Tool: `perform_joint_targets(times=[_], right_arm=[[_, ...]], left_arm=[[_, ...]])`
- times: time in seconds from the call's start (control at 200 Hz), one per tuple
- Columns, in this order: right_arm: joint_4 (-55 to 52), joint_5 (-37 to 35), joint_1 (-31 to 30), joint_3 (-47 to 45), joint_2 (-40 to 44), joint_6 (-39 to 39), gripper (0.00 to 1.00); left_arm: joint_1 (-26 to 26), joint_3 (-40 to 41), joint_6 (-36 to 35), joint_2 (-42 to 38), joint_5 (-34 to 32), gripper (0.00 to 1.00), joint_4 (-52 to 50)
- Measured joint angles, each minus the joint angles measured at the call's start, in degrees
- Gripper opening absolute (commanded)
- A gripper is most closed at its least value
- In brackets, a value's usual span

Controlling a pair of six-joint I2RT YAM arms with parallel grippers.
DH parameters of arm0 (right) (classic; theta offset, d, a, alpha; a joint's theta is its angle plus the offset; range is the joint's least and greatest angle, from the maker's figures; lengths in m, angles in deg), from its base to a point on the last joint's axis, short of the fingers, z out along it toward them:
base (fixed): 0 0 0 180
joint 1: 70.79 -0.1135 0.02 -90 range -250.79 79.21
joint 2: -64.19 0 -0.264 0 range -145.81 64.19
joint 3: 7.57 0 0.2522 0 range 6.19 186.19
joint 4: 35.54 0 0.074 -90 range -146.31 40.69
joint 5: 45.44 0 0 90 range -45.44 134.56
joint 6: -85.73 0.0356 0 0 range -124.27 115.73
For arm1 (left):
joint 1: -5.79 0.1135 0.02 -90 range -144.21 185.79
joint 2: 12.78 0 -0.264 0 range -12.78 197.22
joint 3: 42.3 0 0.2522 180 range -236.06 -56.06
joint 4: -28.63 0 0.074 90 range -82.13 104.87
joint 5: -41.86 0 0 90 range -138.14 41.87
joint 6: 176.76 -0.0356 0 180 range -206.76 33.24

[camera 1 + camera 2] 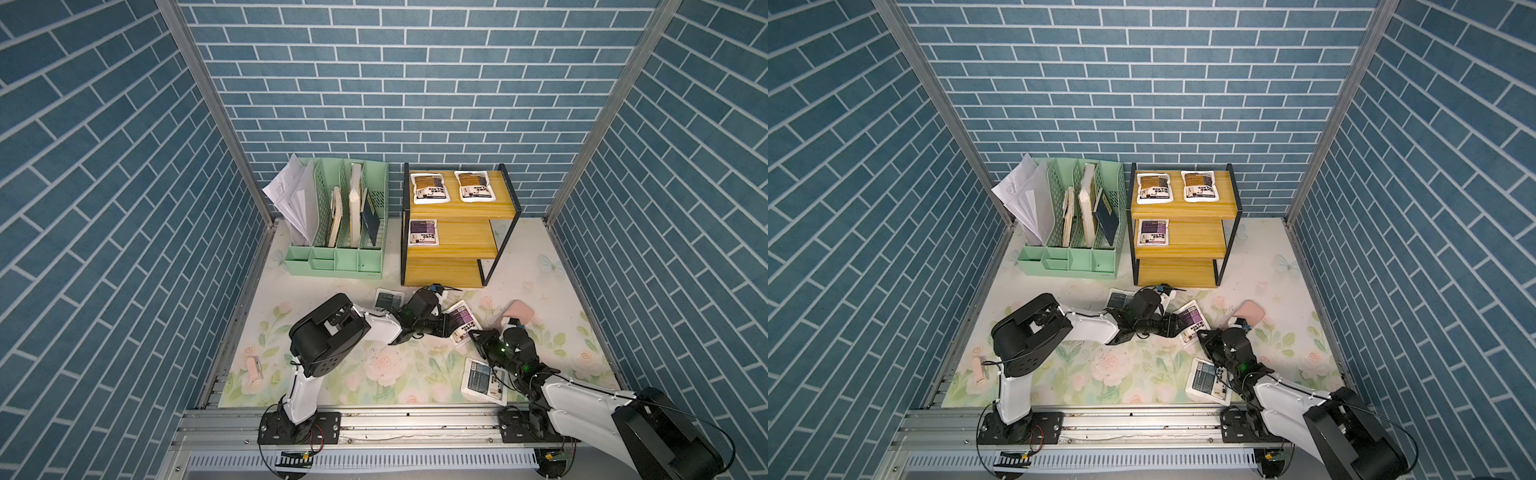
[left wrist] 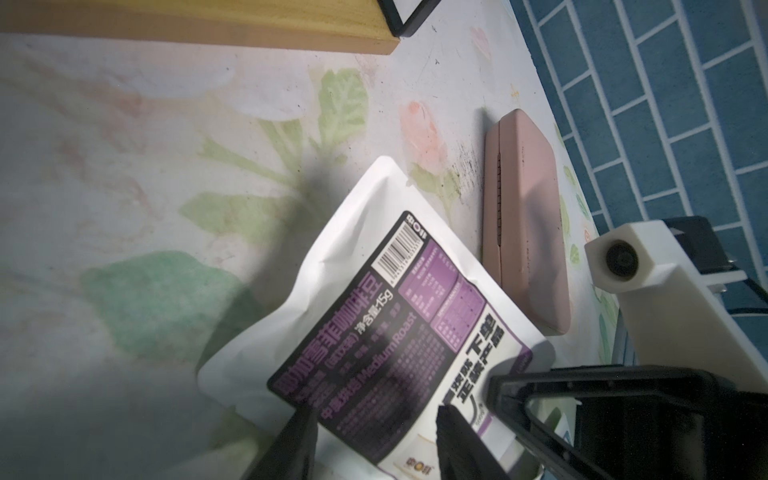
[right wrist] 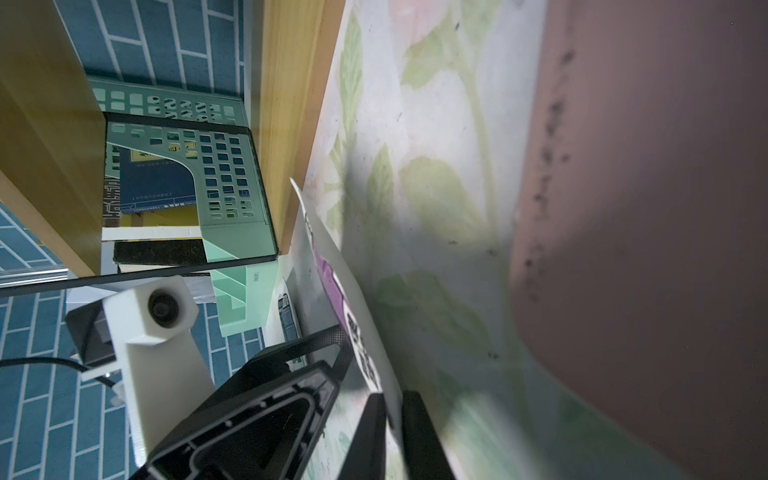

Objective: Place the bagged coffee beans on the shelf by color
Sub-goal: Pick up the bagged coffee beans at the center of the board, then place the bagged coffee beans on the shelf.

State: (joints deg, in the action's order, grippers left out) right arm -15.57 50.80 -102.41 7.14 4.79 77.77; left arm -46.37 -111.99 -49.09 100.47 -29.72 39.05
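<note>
The organizer (image 1: 324, 264) stood at upper centre of a top view, with the shelf (image 1: 465, 239) just to its right. On the shelf's top tier lay the left orange pouch (image 1: 430, 188) and the right orange pouch (image 1: 476, 185), side by side and apart. The shelved purple pouch (image 1: 422, 232) lay flat at the left end of the middle tier.

Below the shelf, on the table (image 1: 332, 374), the case (image 1: 519, 313) lay at centre right. The loose purple pouch (image 1: 464, 322) sat just left of it, label up and skewed. The upper blue pouch (image 1: 388, 299) lay left of centre, partly hidden by the left arm. The lower blue pouch (image 1: 484, 376) lay at lower right, partly under the right arm.

The left gripper (image 2: 374, 409) had its fingers part-way apart over the loose purple pouch's label. It could not be determined whether they clamped it.

The right gripper (image 3: 394, 395) was clenched on that pouch's edge, which was seen edge-on between the two near-touching fingers.
</note>
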Motion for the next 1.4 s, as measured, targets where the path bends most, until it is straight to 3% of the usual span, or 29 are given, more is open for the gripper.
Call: perform_joint_targets(times=[0.305, 0.565, 0.675, 0.835, 1.1, 1.395], right_arm=[[-0.13, -1.18, 0.0, 0.0, 5.27, 0.28, 0.06], [-4.81, -3.39, 0.0, 0.92, 14.95, 1.75, 0.02], [-6.84, -3.72, 0.0, 3.43, 16.94, 1.9, 0.0], [-8.17, -3.98, -0.07, 10.6, 17.27, 1.68, 0.0], [-1.33, -4.42, -0.09, 21.66, 8.28, -3.52, 0.0], [5.44, -5.46, 3.63, 30.14, -7.8, -7.37, 0.0]], left_arm=[[-0.02, 0.02, -1.22, -5.77, -2.05, 0.67, -7.61], [1.09, 2.12, -3.28, -24.33, -7.89, 0.72, -15.26], [5.07, 4.74, -4.13, -35.43, -10.36, 0.73, -18.91], [15.08, 6.14, -6.12, -49.11, -13.88, 0.74, -25.62], [24.92, 6.91, -8.63, -61.48, -17.55, 0.74, -32.74], [25.64, 9.27, -8.57, -63.47, -17.77, 0.74, -35.32]])
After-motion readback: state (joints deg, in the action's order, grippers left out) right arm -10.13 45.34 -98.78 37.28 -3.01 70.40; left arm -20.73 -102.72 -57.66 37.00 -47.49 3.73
